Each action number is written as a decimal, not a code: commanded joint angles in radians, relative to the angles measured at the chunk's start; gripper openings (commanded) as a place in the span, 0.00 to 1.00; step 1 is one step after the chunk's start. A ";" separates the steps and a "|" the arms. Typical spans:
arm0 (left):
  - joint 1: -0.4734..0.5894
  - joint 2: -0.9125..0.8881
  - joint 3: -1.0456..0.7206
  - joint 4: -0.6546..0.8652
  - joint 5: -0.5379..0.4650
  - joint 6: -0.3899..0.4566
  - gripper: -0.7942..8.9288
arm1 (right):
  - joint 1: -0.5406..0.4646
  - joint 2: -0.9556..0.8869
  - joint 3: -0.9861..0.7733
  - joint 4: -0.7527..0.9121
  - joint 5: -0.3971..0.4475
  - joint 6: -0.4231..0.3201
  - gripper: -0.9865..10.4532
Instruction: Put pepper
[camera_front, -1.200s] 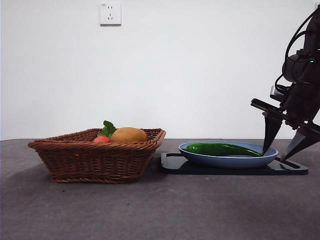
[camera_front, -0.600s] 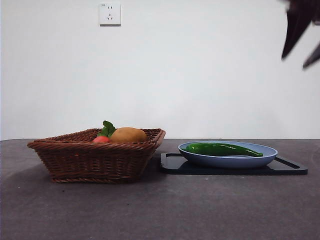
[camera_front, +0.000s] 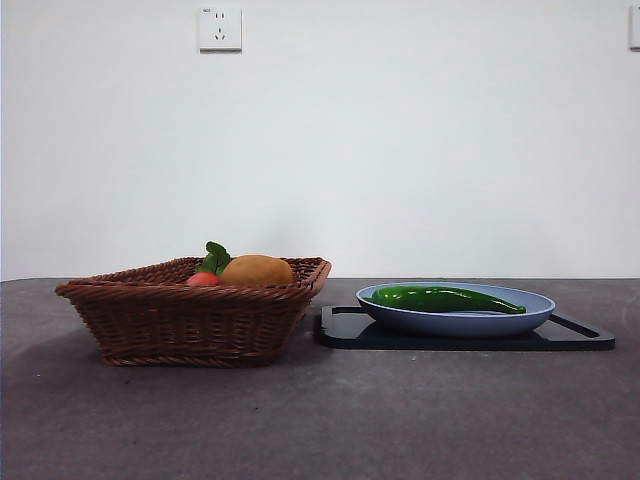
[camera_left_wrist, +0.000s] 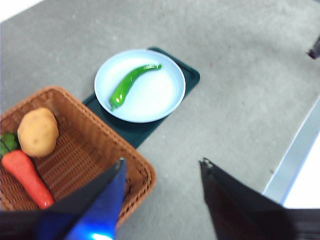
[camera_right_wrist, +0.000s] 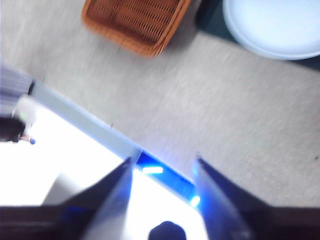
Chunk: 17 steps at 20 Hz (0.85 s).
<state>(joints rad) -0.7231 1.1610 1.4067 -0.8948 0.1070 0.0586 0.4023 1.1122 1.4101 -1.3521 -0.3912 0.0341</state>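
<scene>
Front view: we see the pepper (camera_front: 446, 298) lying flat in the blue plate (camera_front: 400, 318), which sits on a dark tray (camera_front: 580, 338) just beside a wicker basket (camera_front: 190, 320); no arm shows here, so we judge the placing done, with nothing visibly left but for the arms to wait. From this low angle only the tops of a potato (camera_front: 258, 269) and a red vegetable with green leaves (camera_front: 205, 272) clear the basket rim. Left wrist view: we look down from high up and get what the front view hides, namely the pepper's curve across the plate's middle, touching nothing else, and the basket's contents laid out whole. The left gripper (camera_left_wrist: 162, 170) hangs well above the table, jaws spread wide, empty. Right wrist view: blurred; the right gripper (camera_right_wrist: 162, 165) is also parted and empty, over the table's near edge, well apart from the plate. The pepper is out of this frame; only the plate's rim and a basket corner show.
</scene>
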 joint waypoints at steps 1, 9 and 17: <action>-0.010 0.007 0.021 -0.011 0.002 -0.006 0.16 | 0.016 0.013 0.020 -0.010 0.003 -0.055 0.08; -0.010 0.007 0.021 0.003 0.000 -0.006 0.09 | 0.018 0.013 0.020 0.020 0.001 -0.002 0.10; -0.010 0.007 0.021 0.079 0.000 -0.006 0.09 | 0.018 0.013 0.020 0.020 0.001 -0.002 0.10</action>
<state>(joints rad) -0.7231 1.1610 1.4067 -0.8268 0.1074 0.0582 0.4133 1.1133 1.4101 -1.3384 -0.3901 0.0273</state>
